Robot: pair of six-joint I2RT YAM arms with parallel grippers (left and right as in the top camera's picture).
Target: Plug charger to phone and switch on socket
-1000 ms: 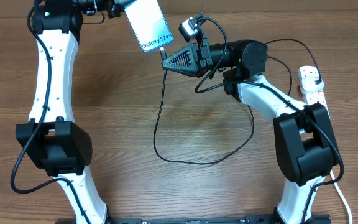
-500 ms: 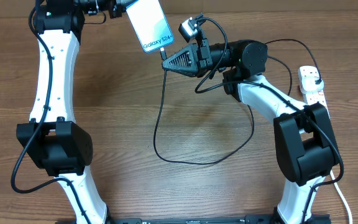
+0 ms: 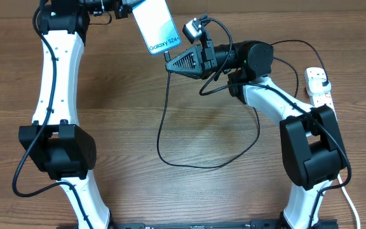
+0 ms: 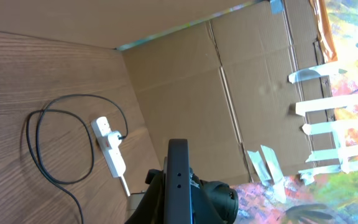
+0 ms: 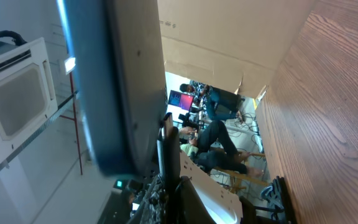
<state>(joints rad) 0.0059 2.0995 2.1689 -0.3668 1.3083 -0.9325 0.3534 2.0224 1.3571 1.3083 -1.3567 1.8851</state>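
My left gripper (image 3: 124,5) is shut on the phone (image 3: 153,25) and holds it above the table's far edge, teal screen up. In the left wrist view the phone (image 4: 179,177) shows edge-on between the fingers (image 4: 179,208). My right gripper (image 3: 169,64) is shut on the charger cable (image 3: 164,121) just below its connector tip, which points up at the phone's lower end. In the right wrist view the tip (image 5: 166,124) lies against the phone's blurred edge (image 5: 114,81); I cannot tell if it is inserted. The socket (image 3: 318,86) lies at the far right.
The black cable makes a wide loop on the wooden table (image 3: 119,127) between the arms and runs behind the right arm to a plug head on the socket (image 4: 109,146). A cardboard wall (image 4: 216,93) stands behind the table.
The left arm has shifted the phone slightly to the right, closer to the connector tip. The right arm has held still.
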